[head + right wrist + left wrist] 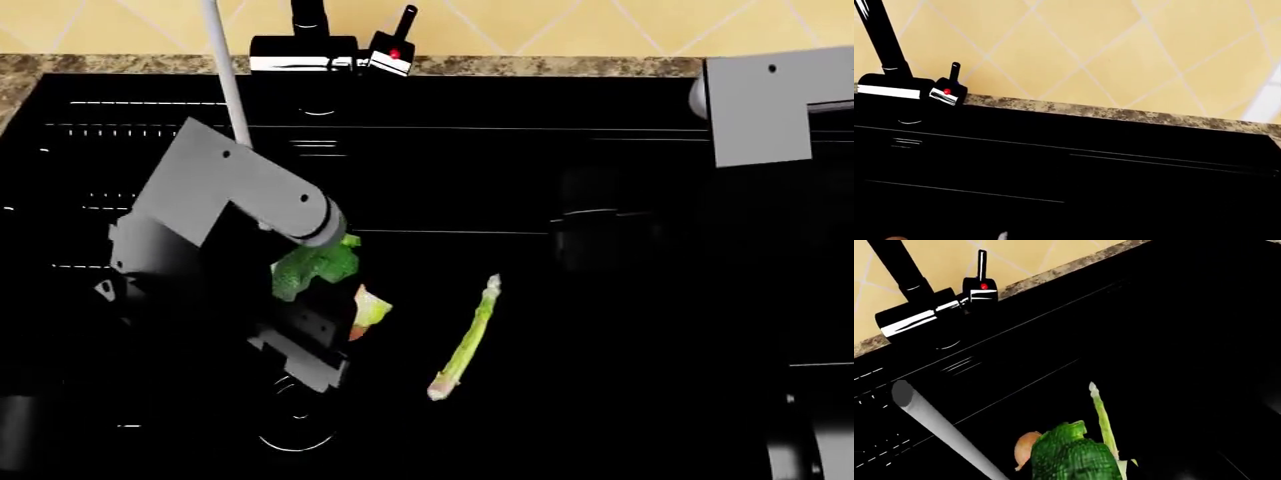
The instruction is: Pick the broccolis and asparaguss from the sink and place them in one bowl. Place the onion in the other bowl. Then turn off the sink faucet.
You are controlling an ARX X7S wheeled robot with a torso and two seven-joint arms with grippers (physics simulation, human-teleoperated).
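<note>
My left gripper holds a green broccoli (315, 268) above the black sink (641, 150), half under my left arm. It fills the near edge of the left wrist view, broccoli (1071, 455). Below it lies a pale orange onion (368, 310), onion (1026, 449). A light green asparagus (467, 342), asparagus (1104, 417), lies a little to the right. My left gripper (302, 345) is a dark shape over the broccoli and onion; its jaws do not show. My right gripper (601, 238) is a faint dark outline further right. The faucet (310, 45) runs a white stream (227, 85). The bowls are out of view.
The faucet handle (392, 48) with a red dot stands next to the spout on the speckled counter edge (561, 66). Yellow tiled wall (1121, 55) rises behind it. The drain (296, 425) sits near the sink's front. My right arm's grey link (763, 100) hangs at the upper right.
</note>
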